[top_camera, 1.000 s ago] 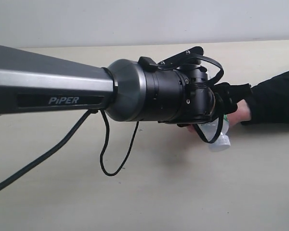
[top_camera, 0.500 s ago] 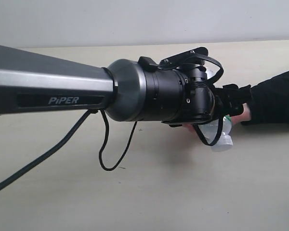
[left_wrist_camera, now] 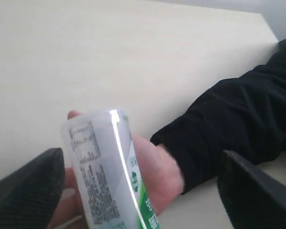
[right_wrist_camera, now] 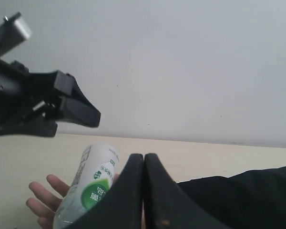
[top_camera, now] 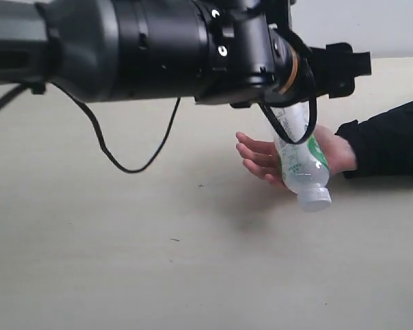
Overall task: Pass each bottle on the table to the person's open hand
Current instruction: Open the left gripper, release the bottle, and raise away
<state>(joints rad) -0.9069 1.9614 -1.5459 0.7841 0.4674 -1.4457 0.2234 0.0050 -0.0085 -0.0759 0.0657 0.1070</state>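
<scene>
A clear white-capped bottle with a green-marked label (top_camera: 299, 163) lies tilted across the person's open hand (top_camera: 260, 157), cap end hanging toward the table (top_camera: 158, 275). My left gripper (top_camera: 339, 67) hovers above it, open. In the left wrist view the bottle (left_wrist_camera: 107, 176) rests on the palm (left_wrist_camera: 159, 167) between the wide-apart fingers (left_wrist_camera: 31, 186) and touches neither. My right gripper (right_wrist_camera: 144, 164) is shut with nothing in it; past it show the bottle (right_wrist_camera: 88, 188) and the hand (right_wrist_camera: 43, 195). The other bottles are out of view.
The person's black sleeve (top_camera: 392, 141) reaches in from the right edge over the tabletop. The left arm's thick black body (top_camera: 144, 45) and a hanging cable (top_camera: 110, 148) fill the upper left of the exterior view. A pale wall (right_wrist_camera: 181, 62) stands behind the table.
The left arm has risen from hand level, and its gripper has let go of the bottle. The bottle now rests in the person's hand, which shows in full.
</scene>
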